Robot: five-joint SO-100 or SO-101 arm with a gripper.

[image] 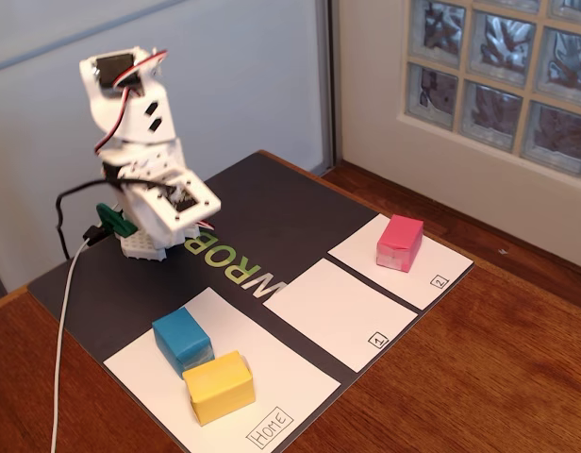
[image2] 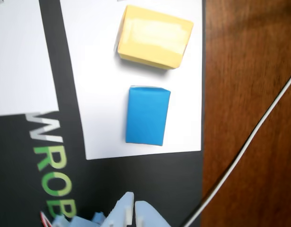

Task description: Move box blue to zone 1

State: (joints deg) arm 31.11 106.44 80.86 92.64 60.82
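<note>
Fixed view is showing a black mat [image: 272,212] on the wooden desk [image: 498,368], with "WROB" readable in white and green letters before the arm's base [image: 158,212] cuts it off. Three white panels are carrying handwritten labels: "Home" [image: 272,427], zone 1 [image: 338,311] with a boxed "1", and a far panel [image: 432,274] marked "2", where a pink block [image: 400,242] is sitting. The box blue [image: 182,340] is lying on the Home panel, close to a yellow block [image: 219,386]. Wrist view is catching the gripper [image2: 134,208] only at the bottom edge; its jaws are looking pressed together, tips meeting, holding nothing, well short of the blue box.
</note>
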